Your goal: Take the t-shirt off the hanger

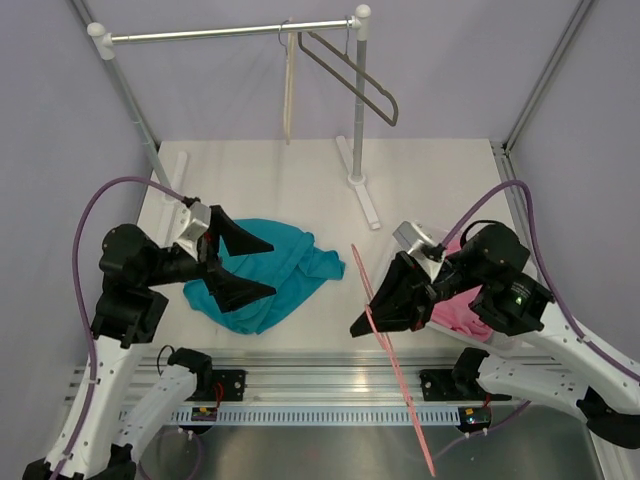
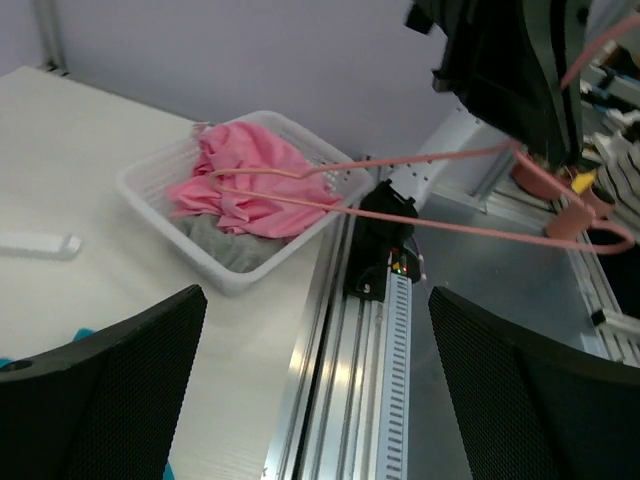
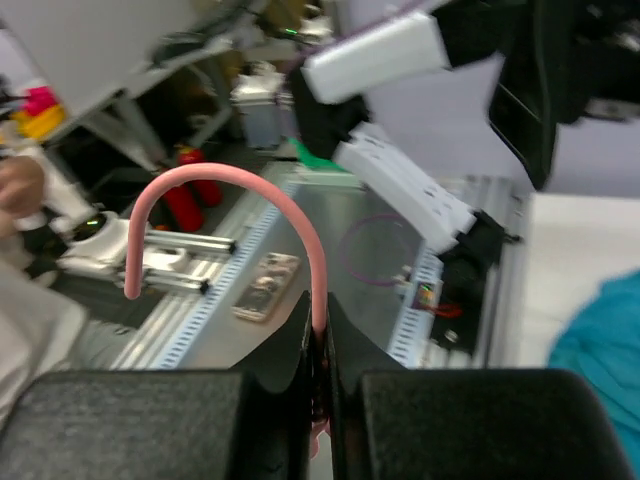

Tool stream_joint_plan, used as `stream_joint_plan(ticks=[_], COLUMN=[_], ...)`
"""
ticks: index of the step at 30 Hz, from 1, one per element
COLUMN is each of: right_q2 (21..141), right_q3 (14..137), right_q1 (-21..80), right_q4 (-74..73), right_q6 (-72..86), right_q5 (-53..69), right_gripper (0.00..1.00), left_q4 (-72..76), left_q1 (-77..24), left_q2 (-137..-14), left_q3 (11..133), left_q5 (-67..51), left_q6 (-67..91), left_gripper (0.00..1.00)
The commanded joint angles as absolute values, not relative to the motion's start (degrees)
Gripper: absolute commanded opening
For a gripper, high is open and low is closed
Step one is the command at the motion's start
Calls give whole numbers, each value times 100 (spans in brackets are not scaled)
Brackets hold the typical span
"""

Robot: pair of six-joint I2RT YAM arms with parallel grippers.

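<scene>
Holding the left gripper [image 1: 270,267] spread wide and empty, hovering high above the near-left side of the t-shirt [image 1: 300,262]. Pinching the right gripper [image 3: 318,310] tight on the neck of the hanger [image 3: 262,186], just under its hook, with the bare wire frame slanting down past the near edge of the table [image 1: 300,180] and over the aluminium base rail [image 1: 330,385]. Seeing the t-shirt lying in a loose teal heap on the table's left half, well apart from the hanger, and so judging the removal as done. Expecting the cloth to be handling light, limp and grippy, bunching and draping under any pinch, so favouring a thick fold at the top of the heap over a thin edge lying flat. Expecting the hanger to be handling light, thin, springy and slick, liable to be swivelling between the jaws, so favouring the neck or a shoulder bend. Noting the white basket [image 2: 150,190] with the pink cloth [image 2: 250,175] and grey cloth [image 2: 225,245] sitting at the table's near-right corner just beside the right gripper, the wire overlapping it in the left wrist view, contact not being tellable. Finding open room across the table's middle and far part, up to the stand foot [image 1: 365,205] and the clothes rail [image 1: 230,32] carrying the beige hanger [image 1: 289,90] and dark grey hanger [image 1: 350,70].
</scene>
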State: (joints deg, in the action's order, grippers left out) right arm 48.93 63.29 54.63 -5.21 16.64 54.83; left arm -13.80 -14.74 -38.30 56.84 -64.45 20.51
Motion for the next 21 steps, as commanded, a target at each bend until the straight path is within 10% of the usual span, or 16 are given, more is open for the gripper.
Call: stream_joint_plan(ticks=[1,6,21], right_q2=[4711,4842,5651], right_q3=[6267,6065,6302], right_q1=[5458,5458,5458], right_q4=[1183,3677,4667], right_q6=[2792,5111,5933], right_q5=[7100,7427,7339], right_gripper=[0,0,0], left_q4=[-835,-484,-949], left_q1=[-1844,-2852,-5027], left_q2=[-3867,-4427,-6248], left_q3=[5722,6142,7576], left_q5=[-7356,-7437,-7075], left_q6=[1145,546,-869], left_gripper=[97,98,87])
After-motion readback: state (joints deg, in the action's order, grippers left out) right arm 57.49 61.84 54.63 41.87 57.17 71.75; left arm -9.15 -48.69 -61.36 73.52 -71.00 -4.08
